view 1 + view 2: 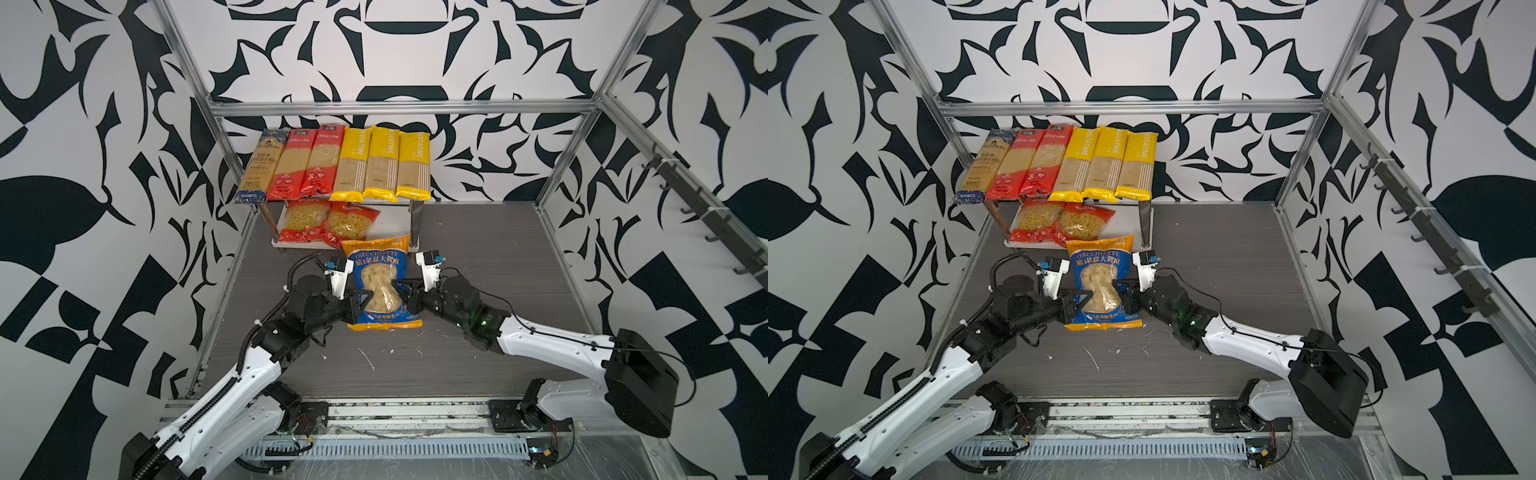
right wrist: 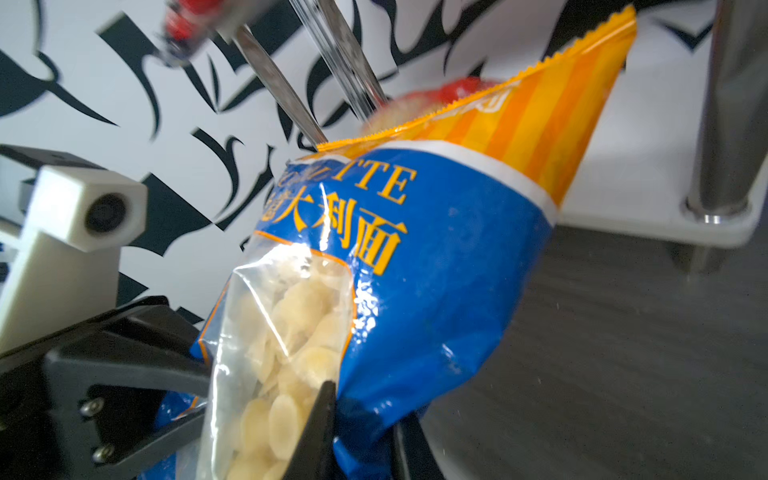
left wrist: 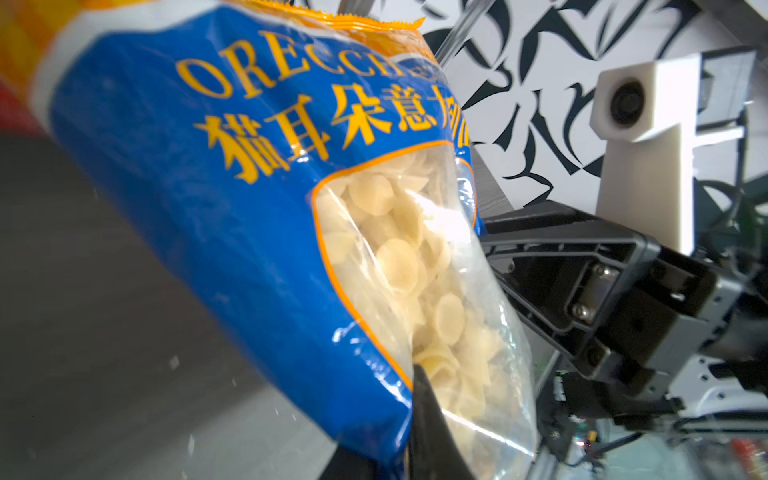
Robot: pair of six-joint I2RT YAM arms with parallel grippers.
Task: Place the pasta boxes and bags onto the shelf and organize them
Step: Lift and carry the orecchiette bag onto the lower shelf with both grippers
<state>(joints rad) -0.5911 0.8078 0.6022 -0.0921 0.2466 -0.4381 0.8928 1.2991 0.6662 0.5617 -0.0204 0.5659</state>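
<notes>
— How do the jaws stand?
— The left jaws and right jaws are each clenched on a side edge of the blue-orange packet, holding it between them over the bench, just in front of the shelf.
— What's around it?
— Two short red packets lie on the left of the lower board. Six long packets cover the top.
— Any writing?
— "ORECCHIETTE" in yellow, with Chinese characters beneath.
</notes>
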